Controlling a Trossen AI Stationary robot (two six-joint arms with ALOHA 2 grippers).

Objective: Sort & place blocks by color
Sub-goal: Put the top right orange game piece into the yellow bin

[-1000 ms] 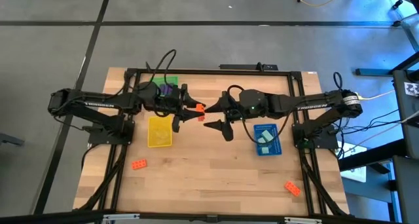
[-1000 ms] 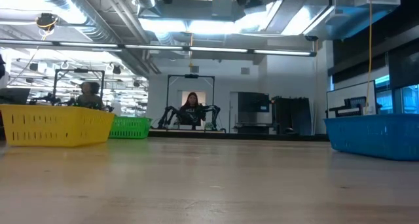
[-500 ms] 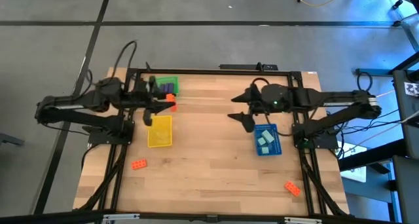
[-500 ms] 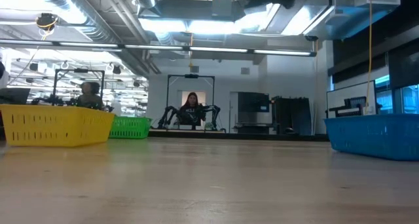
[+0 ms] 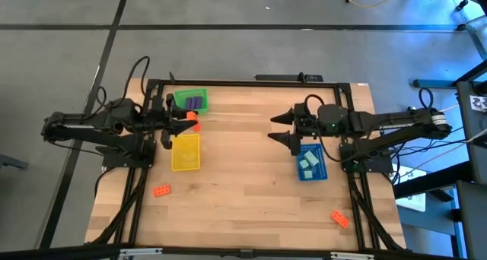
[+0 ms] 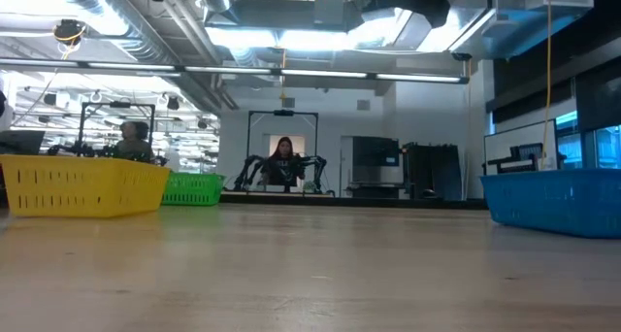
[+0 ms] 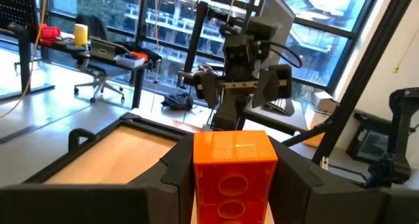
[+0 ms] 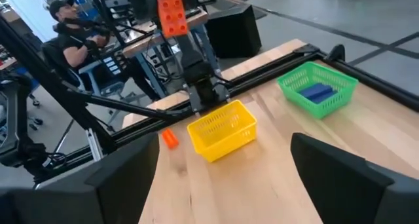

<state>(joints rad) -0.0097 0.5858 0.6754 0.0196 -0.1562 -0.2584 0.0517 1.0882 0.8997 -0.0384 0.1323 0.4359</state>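
My left gripper (image 5: 188, 122) hangs between the green tray (image 5: 190, 101) and the yellow tray (image 5: 186, 152), shut on an orange-red brick (image 7: 234, 165). My right gripper (image 5: 280, 128) is open and empty, up in the air by the blue tray's (image 5: 310, 163) far-left corner. Purple bricks (image 5: 195, 103) lie in the green tray, and light teal bricks (image 5: 308, 162) lie in the blue one. Two more orange-red bricks lie flat on the table: one near the yellow tray (image 5: 161, 190), one by the near right edge (image 5: 339, 219). My left gripper pinches the orange-red brick by its two long sides (image 7: 196, 168) between both fingers. The fingers run level, pointing toward the table's right, across the upright brick. The brick is lifted clear of the table, and its free end (image 8: 171, 11) hangs down below the fingers.
The three trays stand on the wooden table: green at the far left, yellow in front of it, blue at the right. A black frame (image 5: 251, 83) runs along the table's far edge and sides. Bare wood (image 5: 243, 176) spans the middle. A person (image 6: 284, 157) is far behind the table.
Both arms have drawn apart from the table's middle. My left gripper carried the orange-red brick toward the table's left, to between the green and yellow trays. My right gripper moved toward the right, to beside the blue tray, and stayed open.
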